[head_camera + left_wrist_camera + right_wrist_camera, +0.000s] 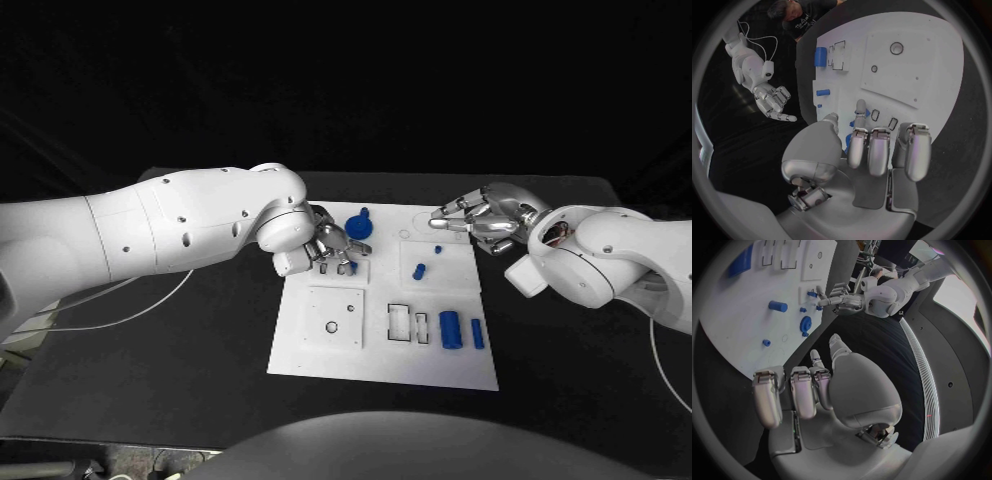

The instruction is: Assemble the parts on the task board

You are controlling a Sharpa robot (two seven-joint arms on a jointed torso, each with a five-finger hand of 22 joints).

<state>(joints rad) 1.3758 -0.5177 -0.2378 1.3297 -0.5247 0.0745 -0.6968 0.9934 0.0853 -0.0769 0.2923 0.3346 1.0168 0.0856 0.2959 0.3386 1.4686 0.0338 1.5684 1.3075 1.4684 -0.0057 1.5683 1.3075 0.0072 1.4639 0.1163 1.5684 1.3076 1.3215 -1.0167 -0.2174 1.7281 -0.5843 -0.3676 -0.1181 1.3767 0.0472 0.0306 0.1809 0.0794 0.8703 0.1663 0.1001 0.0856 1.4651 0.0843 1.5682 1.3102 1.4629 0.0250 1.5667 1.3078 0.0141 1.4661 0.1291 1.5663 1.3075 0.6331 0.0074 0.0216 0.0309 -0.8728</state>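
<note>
Head view first: our task board (378,345) lies flat in the middle of the black table (188,350), a white plate with outlined recesses and small holes. Blue parts sit on it: a round knob-like piece (358,226) at the far edge, a short peg (418,270) near the middle, a tiny stud (438,249) beyond that, and two cylinders, one thick (450,327) and one thin (477,333), side by side near the right edge.

Our left hand (330,246) hangs over the board's far-left part, fingers pointing down at the surface. From the left wrist view the thumb and index finger reach out, the other fingers curled, over the white plate, with slots and a sliver of blue just beyond the fingertips. We see nothing clasped in it; whether a fingertip touches the blue sliver we cannot tell.

Our right hand (483,217) hovers at the board's far-right corner, off the surface. In the right wrist view its fingers (795,392) are loosely curved and apart, holding nothing, with the board's edge beyond them and the knob-like piece (806,323) and peg (777,306) well apart from the fingertips.

Bare black table surrounds the board on every side. A white cable (130,310) runs across the table's left part, under the left arm.
</note>
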